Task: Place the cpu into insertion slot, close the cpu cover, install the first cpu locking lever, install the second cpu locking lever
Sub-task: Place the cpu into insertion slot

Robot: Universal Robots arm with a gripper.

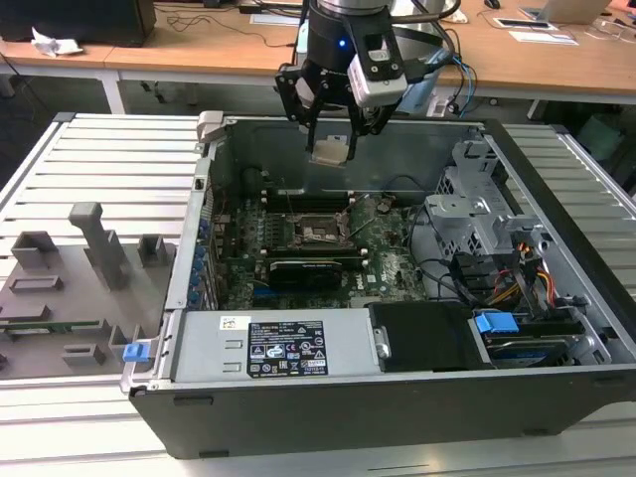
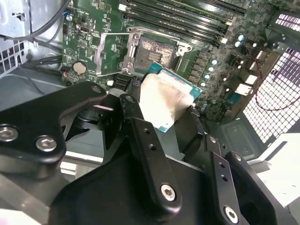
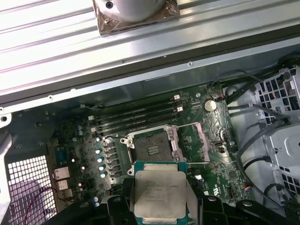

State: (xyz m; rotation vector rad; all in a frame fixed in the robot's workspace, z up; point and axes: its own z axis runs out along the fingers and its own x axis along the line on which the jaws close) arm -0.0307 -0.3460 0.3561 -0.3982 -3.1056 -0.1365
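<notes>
Hovering over the green motherboard [image 1: 390,260], the black claw [image 1: 332,147] is clamping the flat square silver-topped cpu [image 3: 159,194] just short of the open, dark square insertion slot [image 3: 152,150]; placing is seemingly calling for squaring it overhead.

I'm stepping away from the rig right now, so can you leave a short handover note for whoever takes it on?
Hand: shut on the chip, held in the air over the computer case.
Socket: empty, nothing seated in it.
Cover: swung open beside the socket.
Done: chip picked up.
Left: seat the chip, close the cover, fasten both levers.
</notes>
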